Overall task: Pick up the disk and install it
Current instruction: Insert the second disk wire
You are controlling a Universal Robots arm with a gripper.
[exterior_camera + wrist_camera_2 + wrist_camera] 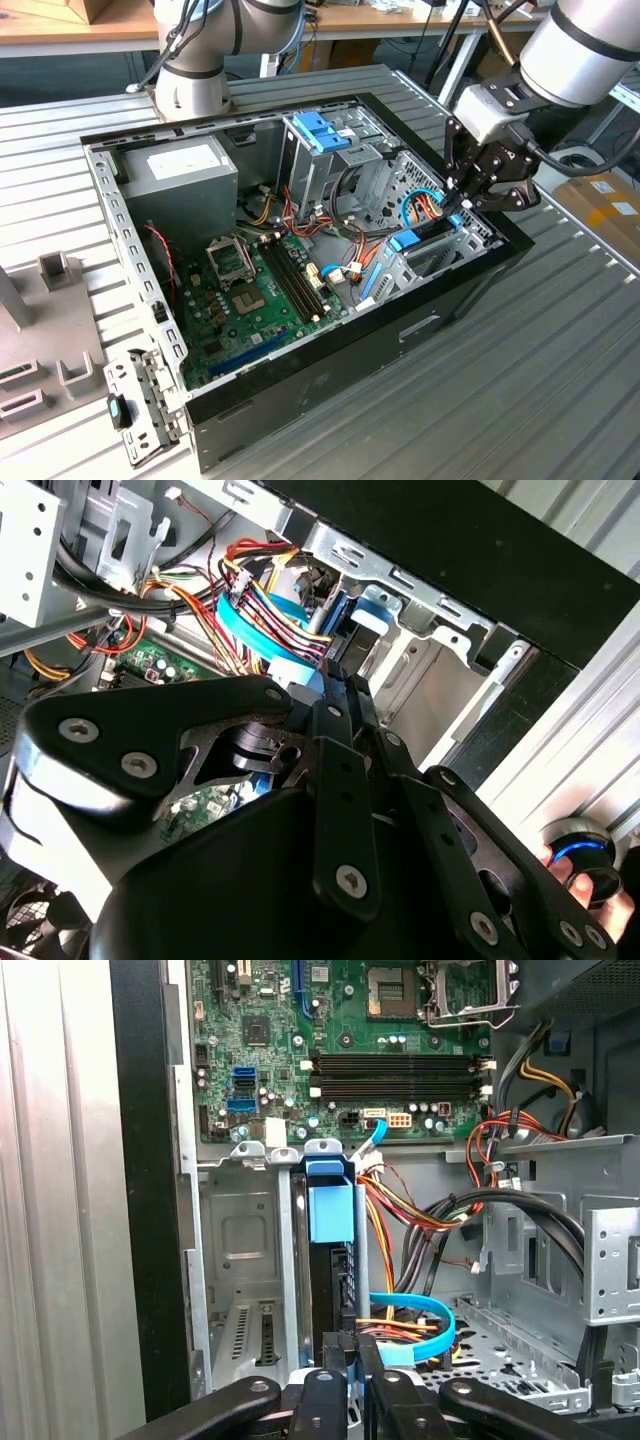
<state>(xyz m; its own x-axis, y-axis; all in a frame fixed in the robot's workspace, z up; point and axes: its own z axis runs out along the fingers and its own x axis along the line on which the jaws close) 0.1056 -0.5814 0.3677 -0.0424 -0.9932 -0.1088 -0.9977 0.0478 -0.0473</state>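
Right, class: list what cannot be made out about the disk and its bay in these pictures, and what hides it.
- First wrist view: the disk shows edge-on; its near end lies behind the gripper.
- Exterior view: the gripper covers where the disk meets the drive bay.
- Second wrist view: a hand is cut off by the picture's edge.

Disk (pixel 330 1260): dark grey body, bright blue rail. Motherboard (pixel 330 1020) beyond disk: green. Hand (pixel 470 190): pale. Counter (pixel 560 350): grey, ribbed.
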